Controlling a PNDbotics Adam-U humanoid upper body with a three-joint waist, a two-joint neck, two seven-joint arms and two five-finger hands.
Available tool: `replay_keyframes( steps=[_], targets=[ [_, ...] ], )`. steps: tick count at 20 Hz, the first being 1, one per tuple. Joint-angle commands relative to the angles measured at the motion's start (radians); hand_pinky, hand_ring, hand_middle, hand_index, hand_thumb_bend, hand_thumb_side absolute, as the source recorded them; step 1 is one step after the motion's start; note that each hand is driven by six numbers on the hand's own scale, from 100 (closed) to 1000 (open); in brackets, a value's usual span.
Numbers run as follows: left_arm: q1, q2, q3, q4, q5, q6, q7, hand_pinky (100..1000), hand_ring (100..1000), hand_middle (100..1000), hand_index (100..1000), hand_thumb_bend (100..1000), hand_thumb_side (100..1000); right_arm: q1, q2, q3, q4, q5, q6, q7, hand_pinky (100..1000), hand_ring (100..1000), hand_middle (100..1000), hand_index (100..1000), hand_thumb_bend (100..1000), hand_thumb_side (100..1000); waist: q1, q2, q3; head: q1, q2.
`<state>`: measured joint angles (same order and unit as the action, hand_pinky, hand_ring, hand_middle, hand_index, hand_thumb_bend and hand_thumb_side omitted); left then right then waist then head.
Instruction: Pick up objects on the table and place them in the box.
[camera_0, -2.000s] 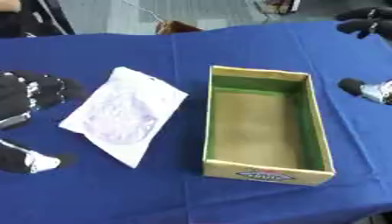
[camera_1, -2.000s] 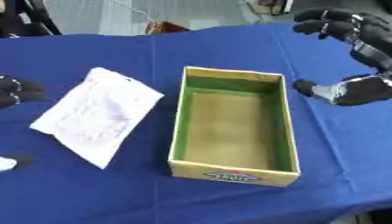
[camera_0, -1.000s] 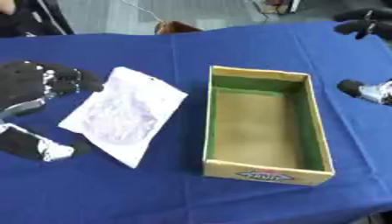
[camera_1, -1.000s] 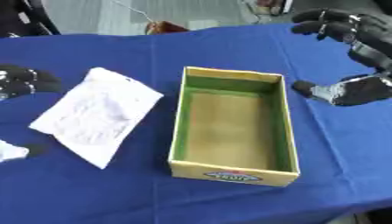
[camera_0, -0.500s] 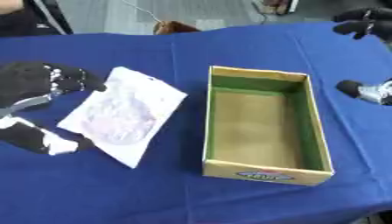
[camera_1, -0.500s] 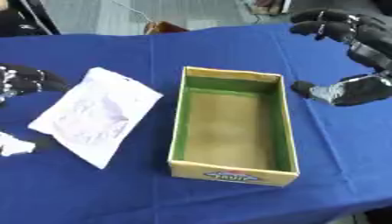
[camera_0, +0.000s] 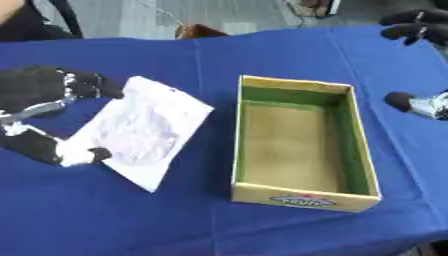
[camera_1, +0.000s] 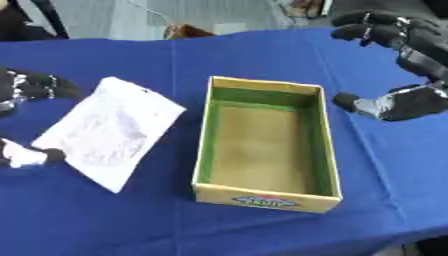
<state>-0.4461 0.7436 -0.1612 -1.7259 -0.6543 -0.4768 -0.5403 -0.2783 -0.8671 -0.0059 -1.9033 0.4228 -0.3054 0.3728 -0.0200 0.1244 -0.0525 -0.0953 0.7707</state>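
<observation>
The logo on the box's (camera_0: 302, 200) front wall is too blurred to read.

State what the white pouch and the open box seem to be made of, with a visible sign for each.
White pouch: probably thin plastic film, slightly glossy; it lies flat and wrinkled. Box: seemingly matte printed cardboard; thin stiff walls, green inside, tan floor.

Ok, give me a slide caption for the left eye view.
Left hand is open next to a white pouch beside the empty box.
</observation>
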Motion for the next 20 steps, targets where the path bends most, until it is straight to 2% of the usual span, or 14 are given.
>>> replay_keyframes(
  steps=[1,20],
  targets=[
    [-0.028,0.003,-0.002,0.014,0.006,-0.005,-0.008,570,730,860,934,477,699,-0.017,-0.015,-0.007,-0.006,-0.006,0.0,0.002,703,799,921,917,476,687,-0.001,-0.014,0.001,-0.005,-0.001],
    [-0.078,-0.039,-0.066,0.082,-0.026,-0.052,-0.036,604,743,862,934,491,729,-0.022,-0.01,-0.004,-0.003,-0.01,-0.001,0.006,702,798,921,918,479,688,-0.005,-0.011,-0.001,-0.004,-0.001]
  ],
)
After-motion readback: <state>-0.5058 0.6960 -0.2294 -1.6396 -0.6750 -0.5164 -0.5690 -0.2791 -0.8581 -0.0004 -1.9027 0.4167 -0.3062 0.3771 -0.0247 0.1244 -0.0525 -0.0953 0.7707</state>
